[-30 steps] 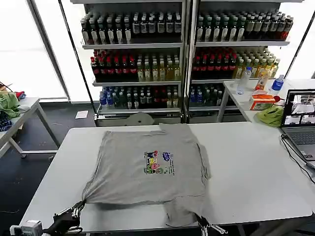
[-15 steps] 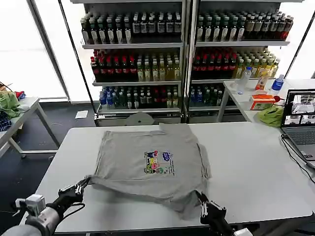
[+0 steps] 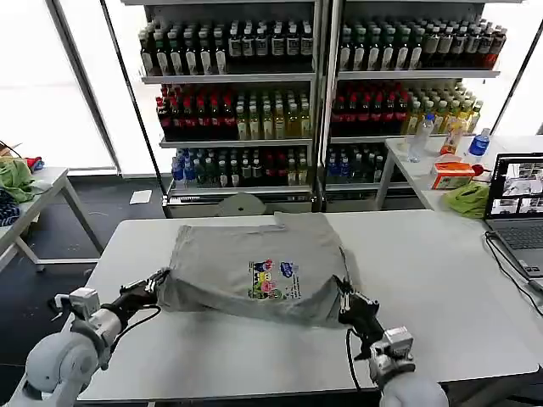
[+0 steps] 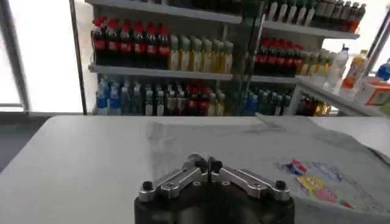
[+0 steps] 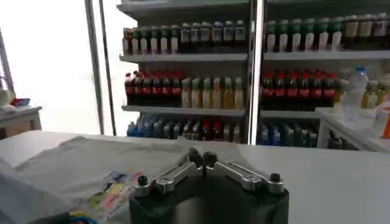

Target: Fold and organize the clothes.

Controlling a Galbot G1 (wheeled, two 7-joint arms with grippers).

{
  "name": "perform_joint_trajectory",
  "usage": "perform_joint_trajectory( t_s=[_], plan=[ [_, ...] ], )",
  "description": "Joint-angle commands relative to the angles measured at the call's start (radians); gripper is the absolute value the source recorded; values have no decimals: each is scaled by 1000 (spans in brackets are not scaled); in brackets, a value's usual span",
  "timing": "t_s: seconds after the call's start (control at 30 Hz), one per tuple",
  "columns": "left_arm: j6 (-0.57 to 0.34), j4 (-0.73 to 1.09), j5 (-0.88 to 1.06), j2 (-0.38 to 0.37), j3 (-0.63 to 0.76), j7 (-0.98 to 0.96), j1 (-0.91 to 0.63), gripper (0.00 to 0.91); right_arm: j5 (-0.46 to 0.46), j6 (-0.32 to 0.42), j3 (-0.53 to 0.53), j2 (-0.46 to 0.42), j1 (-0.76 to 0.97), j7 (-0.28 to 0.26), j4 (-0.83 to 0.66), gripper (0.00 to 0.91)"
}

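While the grey shirt (image 3: pixel 254 273) lies in the middle of the counter (image 3: pixel 450 288), the left gripper (image 3: pixel 158 281) and right gripper (image 3: pixel 341 292) pinch its near hem closed, probably to fold it toward the far side.

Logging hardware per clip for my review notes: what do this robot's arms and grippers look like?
Both arms are rounded light-grey shells ending in black grippers. The left gripper and right gripper each carry a small pale camera block at the wrist, with a thin black cable looping alongside. In the wrist views each gripper has a black body with silver metal linkage bars fixed by dark bolts, leading to dark-tipped jaws.
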Motion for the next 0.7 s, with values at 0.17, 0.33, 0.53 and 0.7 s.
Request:
perform_joint_trajectory(
  t_s=[0.17,0.33,0.53,0.7],
  plan=[
    [1,197,25,-18,88,-8,-182,10,-64,-1,-55,102,267,-5,-339,101],
    [0,225,63,-38,83,-10,-153,907,-86,4,-81,150,315,-19,-418,907],
    [-1,190,104,-37,47,5,-100,907,-72,1,-86,131,278,-20,-348,907],
    [-2,129,98,-39,0,10,-46,907,-44,4,-51,101,200,-13,-240,907]
  ],
)
